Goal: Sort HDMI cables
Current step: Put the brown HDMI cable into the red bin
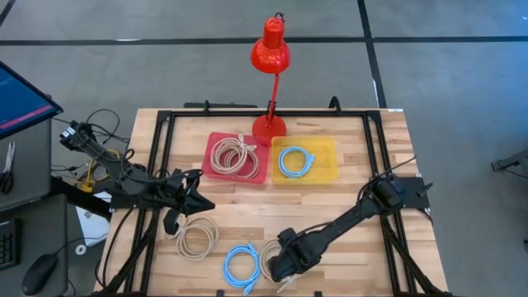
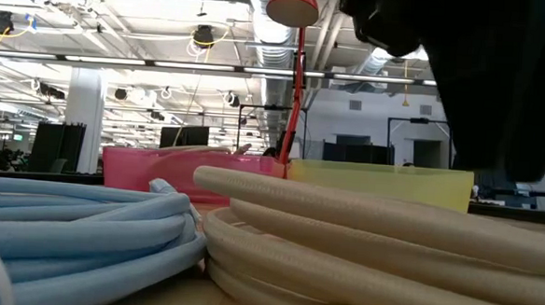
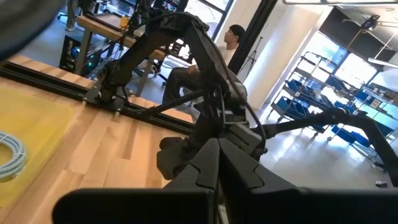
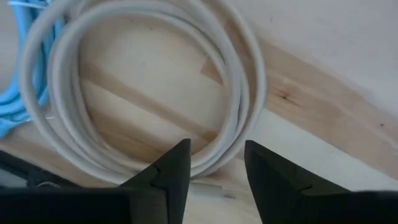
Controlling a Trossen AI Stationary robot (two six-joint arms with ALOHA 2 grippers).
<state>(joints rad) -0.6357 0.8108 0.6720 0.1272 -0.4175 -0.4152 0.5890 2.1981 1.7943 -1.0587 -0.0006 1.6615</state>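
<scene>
Near the front edge, a beige HDMI cable coil (image 4: 155, 87) lies flat on the wood, next to a light blue coil (image 1: 241, 266). My right gripper (image 4: 214, 165) points down over the beige coil, open, one finger inside the ring and one outside, astride its strands; whether it touches them does not show. Another beige coil (image 1: 196, 238) lies to the left. A red tray (image 1: 216, 140) holds beige cable (image 1: 235, 157), and a yellow tray (image 1: 326, 148) holds a blue coil (image 1: 295, 161). My left gripper (image 1: 206, 204) hovers shut at mid-left, pointing level toward the right.
A red desk lamp (image 1: 271, 49) stands at the far edge with its base (image 1: 268, 125) between the two trays. Black frame rails (image 1: 161, 157) run along the table's sides. A person (image 3: 235, 34) sits beyond the table.
</scene>
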